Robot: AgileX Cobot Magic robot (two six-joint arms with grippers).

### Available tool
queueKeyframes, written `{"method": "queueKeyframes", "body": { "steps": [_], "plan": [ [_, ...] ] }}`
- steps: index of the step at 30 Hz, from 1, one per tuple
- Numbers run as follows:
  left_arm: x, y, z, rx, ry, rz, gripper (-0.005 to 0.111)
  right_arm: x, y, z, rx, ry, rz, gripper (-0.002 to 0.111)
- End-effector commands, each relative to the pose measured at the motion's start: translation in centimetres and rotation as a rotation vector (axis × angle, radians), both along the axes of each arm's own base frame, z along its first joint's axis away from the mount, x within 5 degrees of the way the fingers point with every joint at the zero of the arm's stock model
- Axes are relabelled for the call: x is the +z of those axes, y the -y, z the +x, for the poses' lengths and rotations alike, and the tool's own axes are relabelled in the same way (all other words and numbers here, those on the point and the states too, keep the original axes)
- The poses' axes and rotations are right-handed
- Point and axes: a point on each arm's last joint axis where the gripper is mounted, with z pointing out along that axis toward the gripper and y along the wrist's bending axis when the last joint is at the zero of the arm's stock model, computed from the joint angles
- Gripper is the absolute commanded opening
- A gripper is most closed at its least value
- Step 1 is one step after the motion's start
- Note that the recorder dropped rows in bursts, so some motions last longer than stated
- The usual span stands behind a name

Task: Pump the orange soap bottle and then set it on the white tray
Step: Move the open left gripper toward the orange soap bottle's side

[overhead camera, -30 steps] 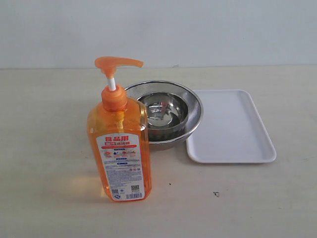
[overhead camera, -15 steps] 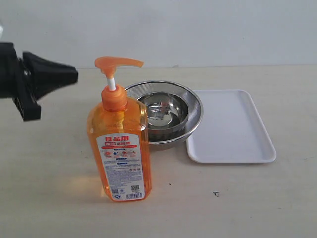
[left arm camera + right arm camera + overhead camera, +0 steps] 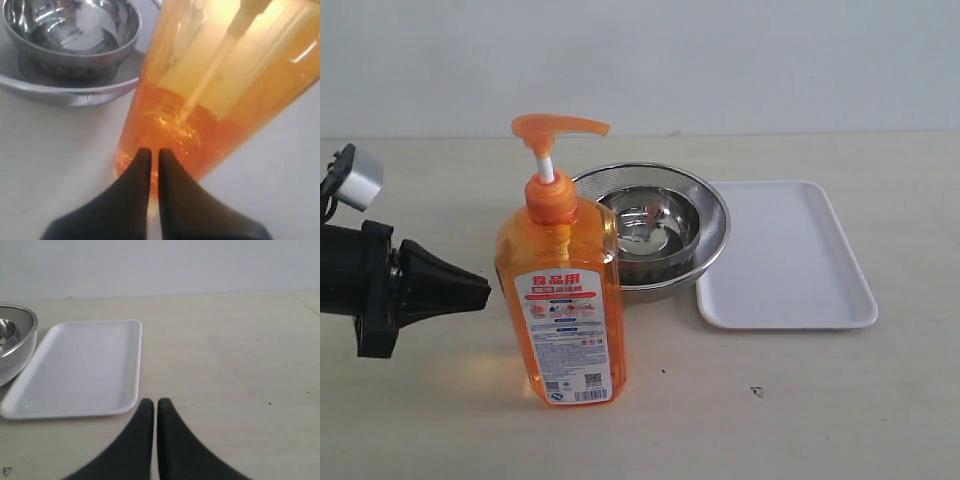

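The orange soap bottle (image 3: 563, 290) stands upright on the table, its orange pump head (image 3: 555, 128) raised on a white stem, label facing the camera. My left gripper (image 3: 480, 292) is shut and empty, its tip just left of the bottle's lower body. The left wrist view shows the bottle (image 3: 210, 95) filling the frame right in front of the shut left gripper (image 3: 154, 152). The white tray (image 3: 782, 256) lies flat to the right. My right gripper (image 3: 152, 402) is shut and empty, near the tray (image 3: 80, 369); the exterior view does not show it.
A round steel mesh bowl (image 3: 708, 203) with a smaller steel bowl (image 3: 645, 226) inside stands behind the bottle, touching the tray's left edge. It also shows in the left wrist view, steel bowl (image 3: 70, 30), and at the edge of the right wrist view, mesh bowl (image 3: 17, 342). A wall runs behind the table.
My left arm entered from the left at pump height, then dropped down to the bottle's lower body. The bottle, bowls and tray have not moved.
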Motion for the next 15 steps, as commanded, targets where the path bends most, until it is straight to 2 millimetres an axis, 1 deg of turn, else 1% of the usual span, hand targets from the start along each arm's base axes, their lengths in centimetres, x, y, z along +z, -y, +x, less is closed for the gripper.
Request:
{"method": "queueKeyframes", "body": {
  "steps": [1, 3, 6, 12, 15],
  "plan": [
    [-0.4, -0.1, -1.3, 0.011, -0.030, 0.004, 0.005, 0.0, 0.0, 0.0, 0.002, 0.011, -0.002, 0.000],
    [-0.1, 0.0, -1.9, -0.006, 0.002, 0.010, 0.005, 0.0, 0.0, 0.0, 0.002, 0.011, -0.002, 0.000],
    [1.0, 0.1, -2.7, -0.042, 0.082, 0.013, 0.005, 0.0, 0.0, 0.0, 0.002, 0.009, -0.002, 0.000],
    [3.4, 0.2, -3.6, -0.044, 0.209, 0.040, 0.005, 0.0, 0.0, 0.0, 0.002, 0.009, -0.002, 0.000],
    [4.1, 0.3, -3.9, -0.053, 0.235, 0.031, 0.005, 0.0, 0.0, 0.0, 0.002, 0.009, -0.002, 0.000]
  ]
}}
